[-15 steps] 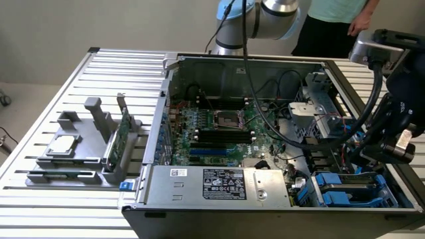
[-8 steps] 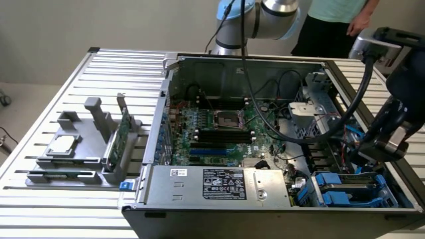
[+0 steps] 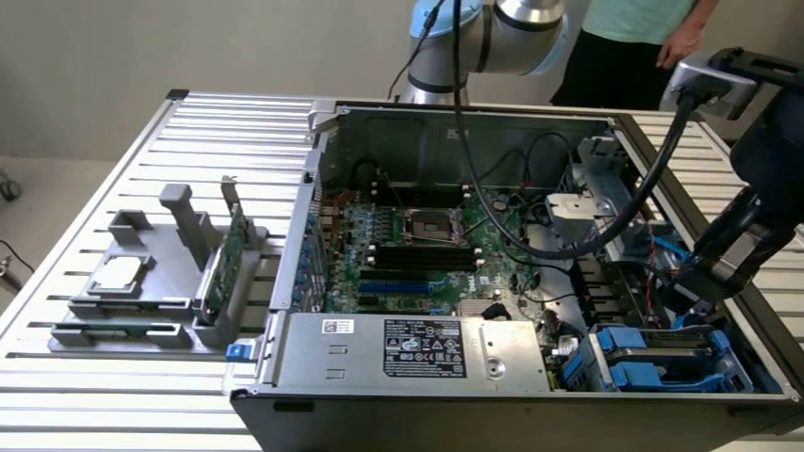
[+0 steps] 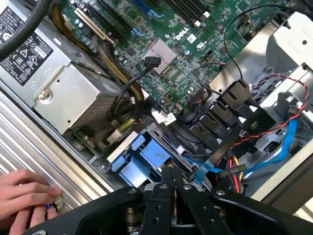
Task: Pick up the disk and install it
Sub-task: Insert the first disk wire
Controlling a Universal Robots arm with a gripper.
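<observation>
The hand has its two black fingers pressed together, with nothing pinched between them; it hangs low inside the open computer case, at the corner on the exterior view's right, just above the drive bay; the disk sits in that bay in its blue carrier, close under the fingertips, though I cannot tell whether they touch it; red, black and blue cables run close beside the bay, and a thick black cable loops from the arm across the case; the grey power supply lies next to the bay, with the green motherboard beyond it; a person's fingers rest on the slatted counter just beside the case; well apart, on the exterior view's left, a grey fixture holds a green card upright and a small silver chip.
</observation>
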